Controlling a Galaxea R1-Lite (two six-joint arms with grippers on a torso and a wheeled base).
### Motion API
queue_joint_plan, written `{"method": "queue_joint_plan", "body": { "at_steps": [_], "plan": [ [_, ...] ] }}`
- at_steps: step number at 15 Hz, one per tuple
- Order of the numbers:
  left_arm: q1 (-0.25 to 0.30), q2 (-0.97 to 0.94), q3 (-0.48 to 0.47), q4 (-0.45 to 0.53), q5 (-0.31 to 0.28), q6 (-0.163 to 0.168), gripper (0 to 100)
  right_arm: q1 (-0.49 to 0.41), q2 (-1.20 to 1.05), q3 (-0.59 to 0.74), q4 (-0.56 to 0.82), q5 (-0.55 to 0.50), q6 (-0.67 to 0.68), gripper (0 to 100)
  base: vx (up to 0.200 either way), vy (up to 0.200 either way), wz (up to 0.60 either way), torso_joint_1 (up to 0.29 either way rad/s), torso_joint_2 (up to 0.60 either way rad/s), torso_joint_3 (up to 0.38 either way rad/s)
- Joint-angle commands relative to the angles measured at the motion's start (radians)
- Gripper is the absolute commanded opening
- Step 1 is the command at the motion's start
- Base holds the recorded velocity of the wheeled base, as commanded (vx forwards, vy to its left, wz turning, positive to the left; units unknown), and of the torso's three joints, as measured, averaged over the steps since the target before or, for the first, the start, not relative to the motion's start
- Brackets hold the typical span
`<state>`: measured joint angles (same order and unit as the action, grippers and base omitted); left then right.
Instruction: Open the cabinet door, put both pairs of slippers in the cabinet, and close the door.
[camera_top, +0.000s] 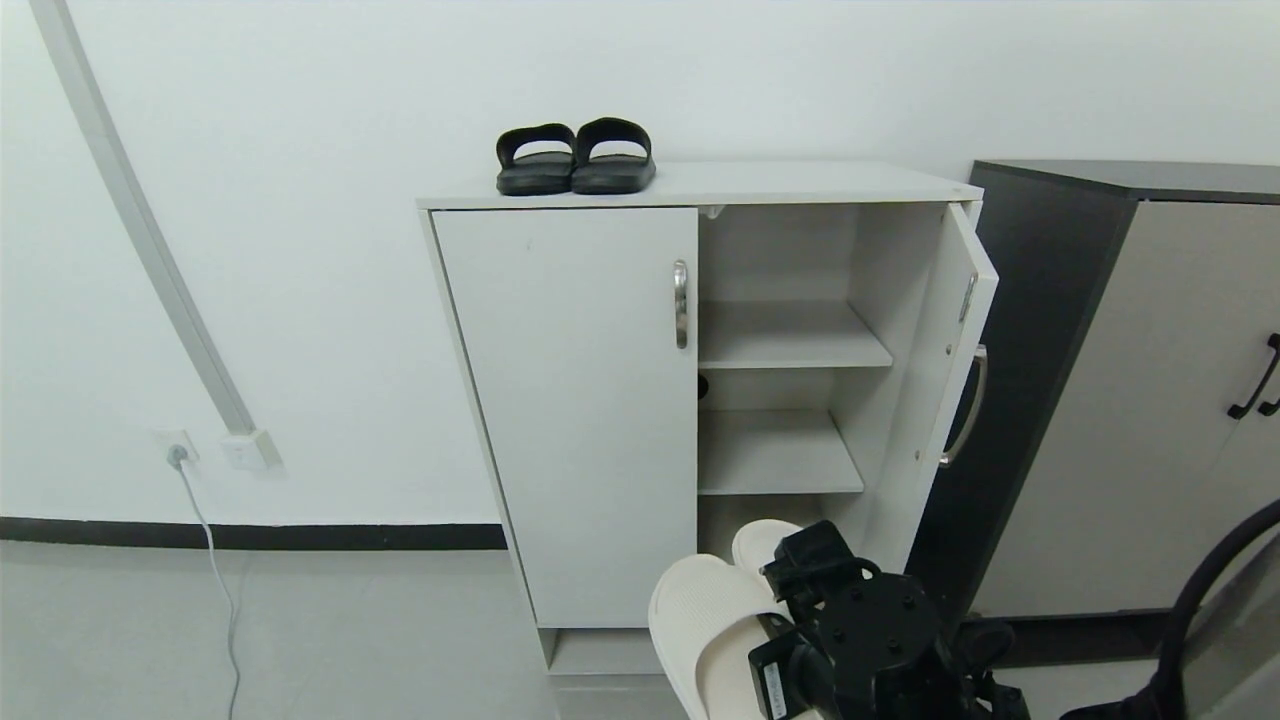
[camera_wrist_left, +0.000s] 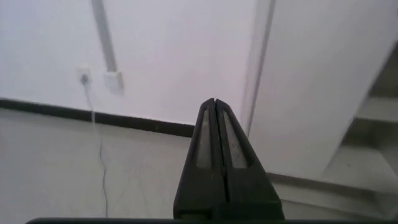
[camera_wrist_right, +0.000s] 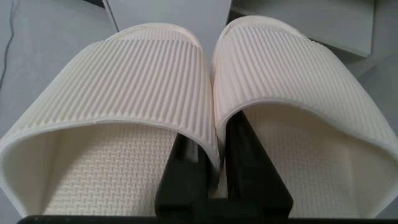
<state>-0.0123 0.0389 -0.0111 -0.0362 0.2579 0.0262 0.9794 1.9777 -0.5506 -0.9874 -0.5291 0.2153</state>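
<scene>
A white cabinet stands against the wall with its right door swung open, showing bare shelves. A pair of black slippers rests on its top. My right gripper is low in front of the open compartment, shut on a pair of cream slippers; in the right wrist view its fingers pinch the inner sides of both cream slippers together. My left gripper is shut with nothing in it, pointing toward the wall beside the cabinet's closed left door.
A dark grey cabinet stands right beside the open door. A wall socket with a cable sits at the left, under a slanted conduit. Bare grey floor lies left of the cabinet.
</scene>
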Motion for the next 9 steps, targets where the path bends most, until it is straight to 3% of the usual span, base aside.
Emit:
{"method": "queue_joint_plan", "body": {
  "at_steps": [1,2,5,8,9],
  "plan": [
    [0.006,-0.031,0.010,-0.007,-0.192,0.029,0,0.001,0.030,-0.023,0.000,-0.009,0.003,0,0.000,0.000,0.00,0.000,0.00,0.000],
    [0.008,-0.036,0.008,0.044,-0.330,-0.014,0,0.002,0.053,-0.029,-0.011,-0.011,0.004,0,0.000,0.000,0.00,0.000,0.00,0.000],
    [0.008,-0.036,0.008,0.036,-0.341,-0.022,0,0.001,0.124,-0.071,-0.089,-0.012,0.003,0,0.000,0.000,0.00,0.000,0.00,0.000],
    [0.008,-0.036,0.008,0.036,-0.338,-0.019,0,-0.016,0.228,-0.269,-0.050,-0.107,0.001,0,0.000,0.000,0.00,0.000,0.00,0.000],
    [0.008,-0.036,0.008,0.036,-0.338,-0.020,0,-0.036,0.248,-0.379,0.050,-0.129,0.001,0,0.000,0.000,0.00,0.000,0.00,0.000]
  ]
}}
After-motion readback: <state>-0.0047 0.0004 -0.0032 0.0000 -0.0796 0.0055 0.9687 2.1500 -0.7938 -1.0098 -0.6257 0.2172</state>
